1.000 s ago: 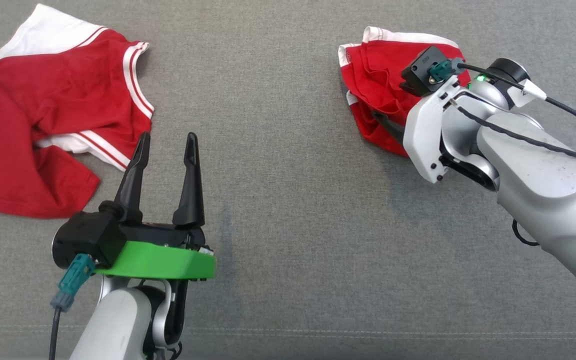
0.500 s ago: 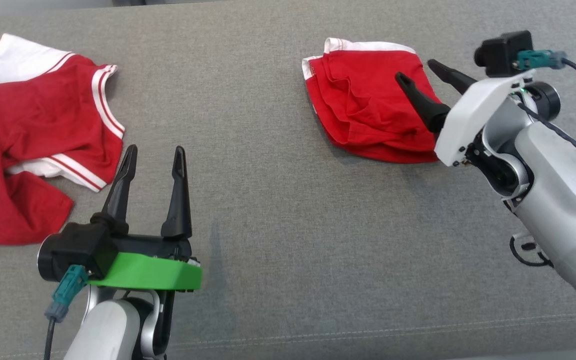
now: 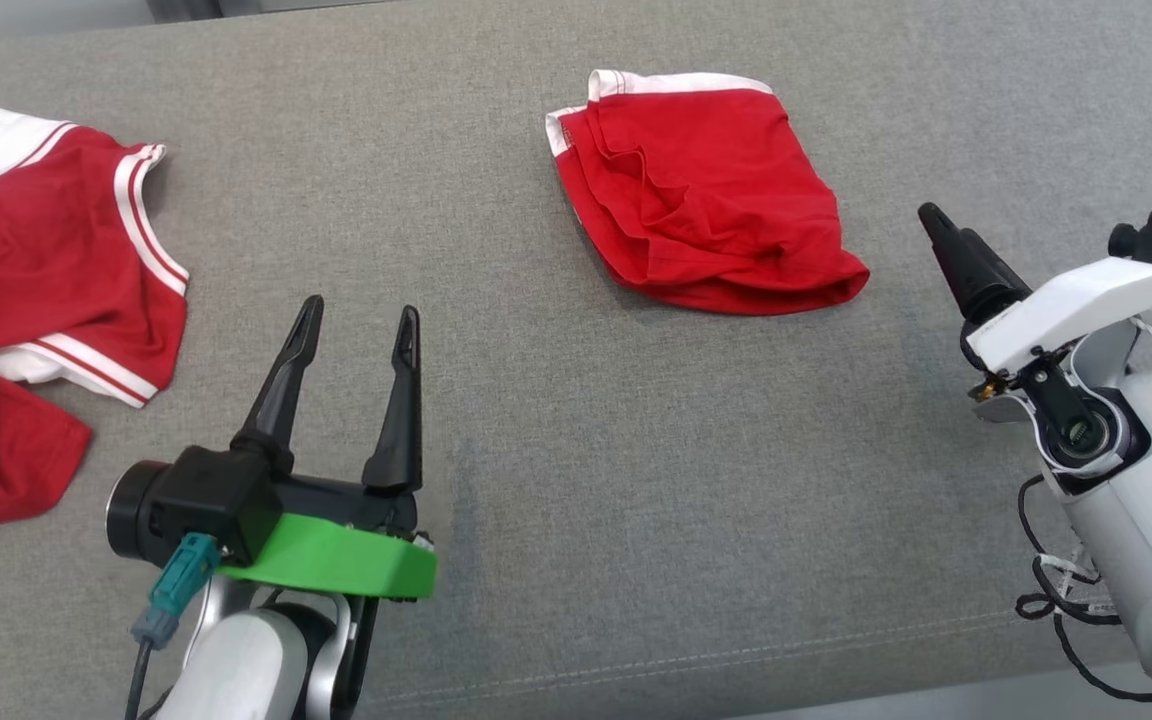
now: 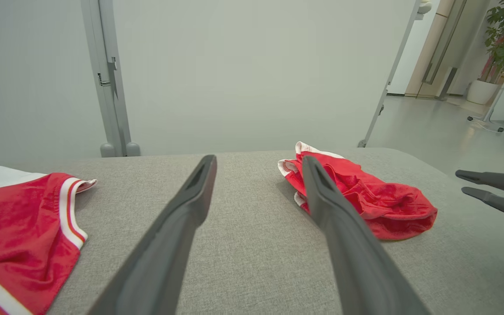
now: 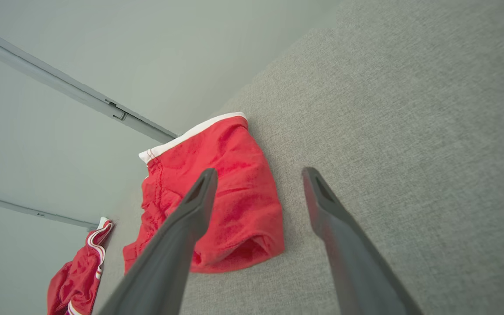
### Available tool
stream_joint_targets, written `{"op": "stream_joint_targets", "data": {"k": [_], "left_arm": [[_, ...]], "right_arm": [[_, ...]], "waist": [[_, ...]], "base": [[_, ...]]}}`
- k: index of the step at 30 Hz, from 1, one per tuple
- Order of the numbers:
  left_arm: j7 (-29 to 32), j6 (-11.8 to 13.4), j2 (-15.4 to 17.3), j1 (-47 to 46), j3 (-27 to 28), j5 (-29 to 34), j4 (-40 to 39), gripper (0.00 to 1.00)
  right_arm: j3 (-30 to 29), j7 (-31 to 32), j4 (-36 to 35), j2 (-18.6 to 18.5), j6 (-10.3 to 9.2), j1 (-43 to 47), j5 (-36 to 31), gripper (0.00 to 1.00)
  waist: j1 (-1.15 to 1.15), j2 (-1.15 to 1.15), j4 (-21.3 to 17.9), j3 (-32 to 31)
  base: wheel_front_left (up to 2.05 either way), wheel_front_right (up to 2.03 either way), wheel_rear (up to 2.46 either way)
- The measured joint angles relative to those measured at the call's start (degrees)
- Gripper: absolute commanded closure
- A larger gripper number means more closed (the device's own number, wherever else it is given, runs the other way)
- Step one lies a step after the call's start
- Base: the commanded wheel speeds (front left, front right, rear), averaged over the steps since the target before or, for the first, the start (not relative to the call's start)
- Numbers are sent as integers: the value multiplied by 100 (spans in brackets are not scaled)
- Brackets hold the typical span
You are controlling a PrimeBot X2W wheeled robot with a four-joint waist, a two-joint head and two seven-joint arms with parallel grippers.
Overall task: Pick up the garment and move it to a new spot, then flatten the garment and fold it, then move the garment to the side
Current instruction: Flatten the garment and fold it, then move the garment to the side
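The folded red garment lies on the grey counter, with its white band at the far edge and neither tool touching it. The right tool hovers near the garment's right side, fingers spread and empty. The left tool sits to the garment's near left, well apart, also spread and empty. Further left of the garment lies a crumpled red-and-white shirt.

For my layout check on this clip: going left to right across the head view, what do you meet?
crumpled red-and-white garment → left gripper, fingers apart → folded red garment → right gripper
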Motion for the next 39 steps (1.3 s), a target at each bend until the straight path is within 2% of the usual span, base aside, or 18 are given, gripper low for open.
{"op": "stream_joint_targets", "data": {"k": [7,20,30,39], "left_arm": [[113,15,-2,-2,-73,34,-107,0],[157,15,-48,-90,-125,82,-175,0],[108,15,-92,-164,-141,85,-155,0],[98,15,-101,-182,-71,93,-152,0]], "right_arm": [[-360,9,169,145,63,129,589,0],[-521,214,417,304,135,-37,947,0],[-1011,394,686,381,165,-231,1626,0],[-928,723,813,403,198,-475,1756,0]], "waist": [[0,0,66,214],[0,0,460,575],[0,0,758,689],[0,0,905,750]], "base": [[0,0,0],[0,0,0],[0,0,0],[0,0,0]]}}
